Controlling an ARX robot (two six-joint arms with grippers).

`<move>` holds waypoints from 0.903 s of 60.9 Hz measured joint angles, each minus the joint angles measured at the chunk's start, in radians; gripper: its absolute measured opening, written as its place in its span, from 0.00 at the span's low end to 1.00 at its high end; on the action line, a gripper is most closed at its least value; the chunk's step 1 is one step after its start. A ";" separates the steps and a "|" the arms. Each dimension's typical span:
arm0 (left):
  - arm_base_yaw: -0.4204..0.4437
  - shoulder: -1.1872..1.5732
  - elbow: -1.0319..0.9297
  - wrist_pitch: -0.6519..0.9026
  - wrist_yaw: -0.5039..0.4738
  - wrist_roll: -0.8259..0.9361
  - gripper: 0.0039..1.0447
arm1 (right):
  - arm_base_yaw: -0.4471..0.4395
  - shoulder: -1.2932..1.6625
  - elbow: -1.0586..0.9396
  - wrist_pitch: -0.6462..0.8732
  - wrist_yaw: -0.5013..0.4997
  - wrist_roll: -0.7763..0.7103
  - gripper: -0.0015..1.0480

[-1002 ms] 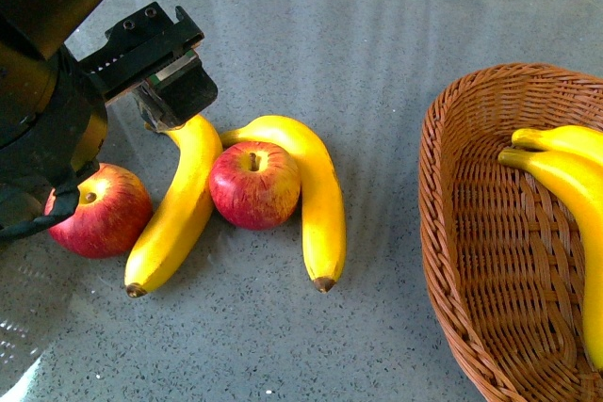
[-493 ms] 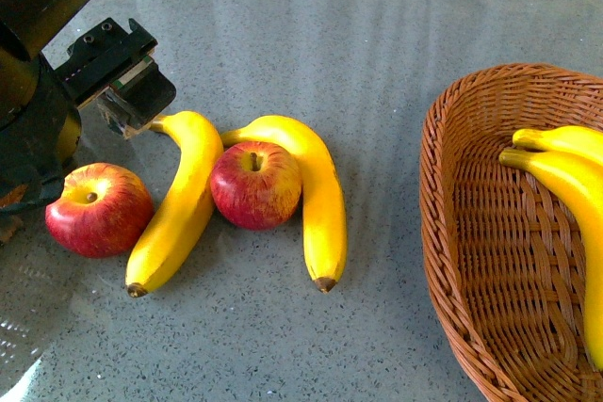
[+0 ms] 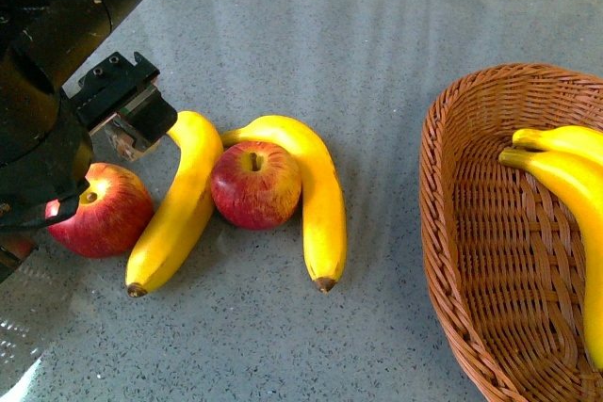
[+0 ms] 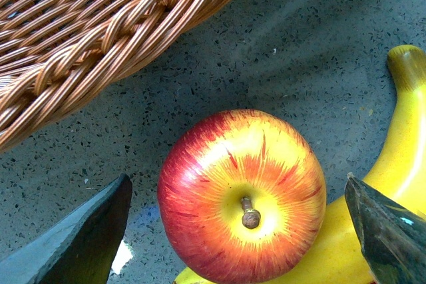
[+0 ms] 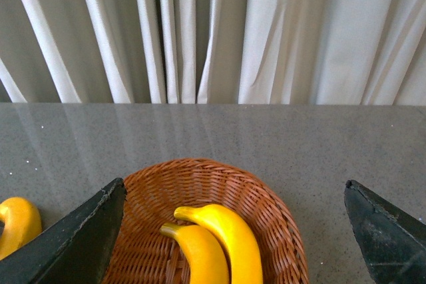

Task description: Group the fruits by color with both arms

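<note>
Since a second ago the left arm (image 3: 47, 101) has swung from the banana (image 3: 179, 204) stem toward the leftmost apple (image 3: 99, 209) on the tabletop (image 3: 377, 63). Its fingers (image 4: 86, 237) are spread wide, empty, either side of that apple, so a red pick looks next. Right fingers (image 5: 73, 231) hang spread and empty near the basket (image 5: 276, 217).

The left gripper (image 3: 127, 124) hangs over a grey table (image 3: 377, 63). A red apple (image 3: 99, 211) lies just beneath it, and a banana (image 3: 179, 209) just beside it. Past that banana, a second apple (image 3: 254, 185) touches a second banana (image 3: 316, 195). Well apart from the gripper, a wicker basket (image 3: 471, 233) holds two more bananas (image 3: 565, 176).
</note>
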 joint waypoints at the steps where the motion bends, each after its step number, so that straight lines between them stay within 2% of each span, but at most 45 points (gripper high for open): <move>1: 0.000 0.003 0.000 0.000 0.002 0.000 0.91 | 0.000 0.000 0.000 0.000 0.000 0.000 0.91; 55: 0.002 0.083 0.031 0.026 0.054 0.013 0.91 | 0.000 0.000 0.000 0.000 0.000 0.000 0.91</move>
